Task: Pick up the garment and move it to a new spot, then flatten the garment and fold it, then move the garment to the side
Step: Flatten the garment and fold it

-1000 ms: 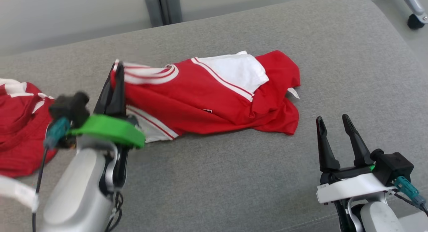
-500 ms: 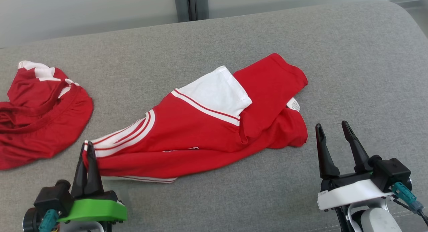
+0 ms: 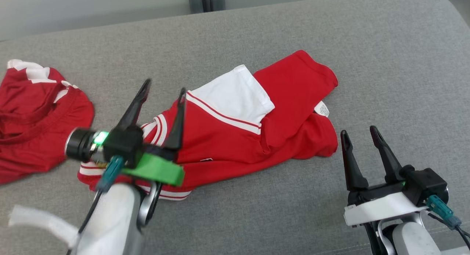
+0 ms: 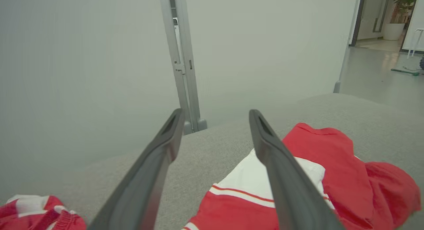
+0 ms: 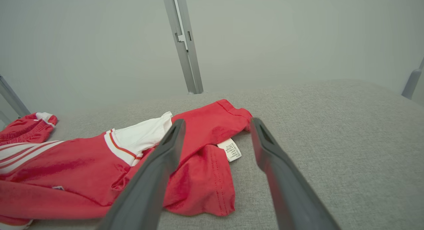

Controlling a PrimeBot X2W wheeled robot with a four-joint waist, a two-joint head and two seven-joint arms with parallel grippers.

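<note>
Lying beneath spread left jaws, red garment [image 3: 227, 137], parted right jaws nearby

Garment [image 3: 227, 144]: bright red, white panel, thin white-and-red stripes along panel edge and cuff. Its label [image 3: 323, 109]: white, dark print. Second garment [image 3: 33, 115]: red, white patches. Cushion [image 3: 257, 218] under both: mottled grey weave. My left gripper [image 3: 164, 85]: fingers [image 3: 133, 108] dark, left mount [image 3: 156, 168] green, left plug [image 3: 109, 172] teal. My right gripper [image 3: 358, 130]: fingers [image 3: 351, 163] dark, right mount [image 3: 378, 208] white, right plug [image 3: 438, 207] teal. Wall [image 4: 82, 57] I face: pale grey-green.
</note>
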